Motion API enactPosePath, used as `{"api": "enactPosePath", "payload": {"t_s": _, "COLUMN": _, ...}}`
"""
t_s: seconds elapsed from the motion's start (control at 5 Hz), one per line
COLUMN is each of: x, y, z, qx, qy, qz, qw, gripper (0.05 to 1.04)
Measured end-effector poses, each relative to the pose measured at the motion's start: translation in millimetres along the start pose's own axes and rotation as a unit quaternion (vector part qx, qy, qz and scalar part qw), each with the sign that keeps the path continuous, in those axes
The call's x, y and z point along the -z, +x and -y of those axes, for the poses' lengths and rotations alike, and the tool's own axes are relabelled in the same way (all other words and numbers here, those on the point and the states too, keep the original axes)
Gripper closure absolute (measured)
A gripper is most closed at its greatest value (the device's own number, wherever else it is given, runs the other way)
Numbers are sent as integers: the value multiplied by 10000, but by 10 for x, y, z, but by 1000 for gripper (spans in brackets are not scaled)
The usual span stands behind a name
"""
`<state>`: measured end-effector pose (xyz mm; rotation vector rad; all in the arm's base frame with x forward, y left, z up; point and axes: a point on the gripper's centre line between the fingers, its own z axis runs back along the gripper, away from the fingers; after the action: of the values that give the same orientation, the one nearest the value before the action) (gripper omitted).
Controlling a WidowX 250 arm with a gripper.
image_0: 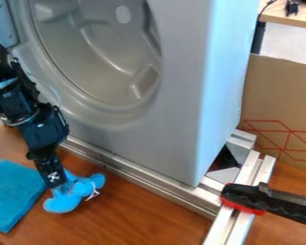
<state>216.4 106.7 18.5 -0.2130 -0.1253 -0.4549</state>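
Black-and-red clamp (261,202) lies across silver metal rails (221,229) by a grey toy-washer shell (181,115); black gripper (57,185) meets a blue plush toy (63,203) beside turquoise cloth (14,196), grasp impossible to tell.

One cloth (14,195), one toy (65,202), one clamp (244,195)

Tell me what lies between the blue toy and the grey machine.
In the camera view, a metal rail and a strip of wooden table lie between the toy and the machine.
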Motion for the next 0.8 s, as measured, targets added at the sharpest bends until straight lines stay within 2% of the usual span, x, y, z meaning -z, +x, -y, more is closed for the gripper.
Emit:
{"api": "enactPosePath", "payload": {"t_s": 0.2, "x": 60, "y": -42, "z": -38, "qx": -157, "qy": 23, "qz": -163, "qw": 9997, "gripper": 933}}
{"api": "enactPosePath", "payload": {"t_s": 0.4, "x": 58, "y": -35, "z": -28, "qx": -120, "qy": 55, "qz": -338, "qw": 9993, "gripper": 711}}
{"api": "enactPosePath", "payload": {"t_s": 0.6, "x": 41, "y": -33, "z": -15, "qx": -103, "qy": -26, "qz": -369, "qw": 9993, "gripper": 399}}
{"api": "enactPosePath", "payload": {"t_s": 0.8, "x": -131, "y": -31, "z": 1, "qx": -180, "qy": -30, "qz": -98, "qw": 9998, "gripper": 118}}
